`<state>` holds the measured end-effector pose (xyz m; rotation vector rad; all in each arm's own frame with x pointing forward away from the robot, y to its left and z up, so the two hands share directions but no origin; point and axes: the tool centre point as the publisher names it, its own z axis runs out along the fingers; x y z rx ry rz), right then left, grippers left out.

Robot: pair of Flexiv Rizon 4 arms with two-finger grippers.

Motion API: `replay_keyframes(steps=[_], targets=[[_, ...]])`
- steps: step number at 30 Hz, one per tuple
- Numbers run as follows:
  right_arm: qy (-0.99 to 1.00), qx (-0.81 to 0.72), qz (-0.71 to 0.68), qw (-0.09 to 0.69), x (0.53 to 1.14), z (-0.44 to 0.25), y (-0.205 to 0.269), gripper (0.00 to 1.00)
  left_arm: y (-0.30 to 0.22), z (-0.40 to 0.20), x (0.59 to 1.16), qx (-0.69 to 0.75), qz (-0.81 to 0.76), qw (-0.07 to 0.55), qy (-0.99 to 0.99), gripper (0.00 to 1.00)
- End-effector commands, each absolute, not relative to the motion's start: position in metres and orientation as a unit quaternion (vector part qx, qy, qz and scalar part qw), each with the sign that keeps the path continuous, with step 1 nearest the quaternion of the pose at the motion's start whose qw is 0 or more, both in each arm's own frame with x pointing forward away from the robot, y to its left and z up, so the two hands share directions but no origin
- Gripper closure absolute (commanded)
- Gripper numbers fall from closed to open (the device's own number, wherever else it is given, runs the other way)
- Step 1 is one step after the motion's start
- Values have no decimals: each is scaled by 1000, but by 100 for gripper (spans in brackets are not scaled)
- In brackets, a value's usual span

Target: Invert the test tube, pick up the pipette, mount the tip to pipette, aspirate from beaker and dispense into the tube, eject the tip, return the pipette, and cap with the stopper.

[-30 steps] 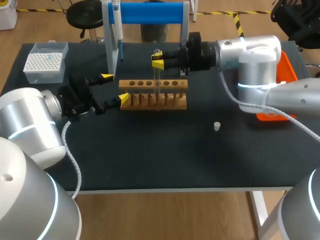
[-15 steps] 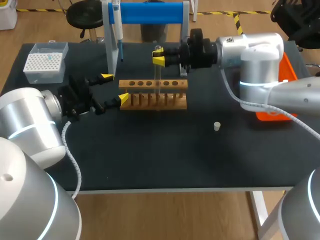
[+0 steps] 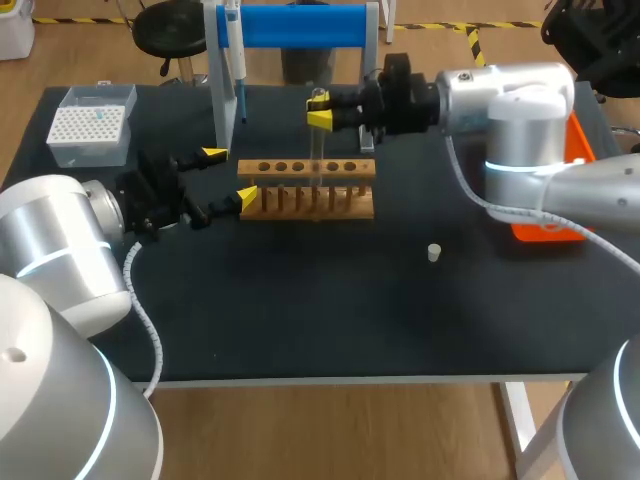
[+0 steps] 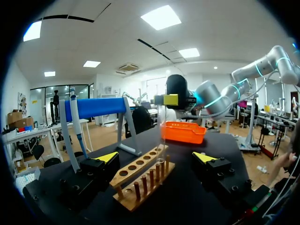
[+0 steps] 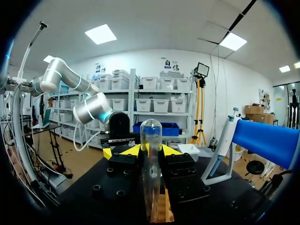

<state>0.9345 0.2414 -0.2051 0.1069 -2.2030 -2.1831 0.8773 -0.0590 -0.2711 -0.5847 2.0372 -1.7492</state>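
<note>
Right jaws clamped on a clear test tube (image 3: 317,147), gripped from two sides and held upright above the wooden rack (image 3: 307,190) toward the far side of the desk (image 3: 330,310). Right arm (image 3: 500,95) reaching in level from that side.

From the right wrist: rounded closed end on top (so mouth downward), yellow fingertips (image 5: 169,150) pressed to the glass on either side. Not visible there but plain from the left wrist: lower end of the tube down at the rack's top board. Hard to tell whether it is clear of its peg.

Left jaws apart, holding nothing, straddling the rack's left end. In the left wrist view, a gap on each side between finger and wood.

Only in the head view: small white stopper (image 3: 434,253) alone on the desk, well apart from the rack, and the tip box (image 3: 92,123) at the far left corner. Pipette (image 3: 238,70) hanging on the blue stand (image 3: 300,25) behind the rack. Orange tray (image 4: 183,132) beyond the rack, mostly behind the right arm from above.
</note>
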Motion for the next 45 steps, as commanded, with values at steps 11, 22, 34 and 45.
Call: replay_keyframes(steps=[11,22,34,45], targets=[[-723,27,-690,9,909,-188,229,100,-61,-271,876,-210,-623,198,727,0],[-721,17,-693,4,887,-179,218,100,-61,-271,876,-210,-623,198,727,0],[-718,22,-695,13,871,-178,210,100,-61,-271,876,-210,-623,198,727,0],[-713,21,-700,39,867,-180,201,100,-61,-271,876,-210,-623,198,727,0]])
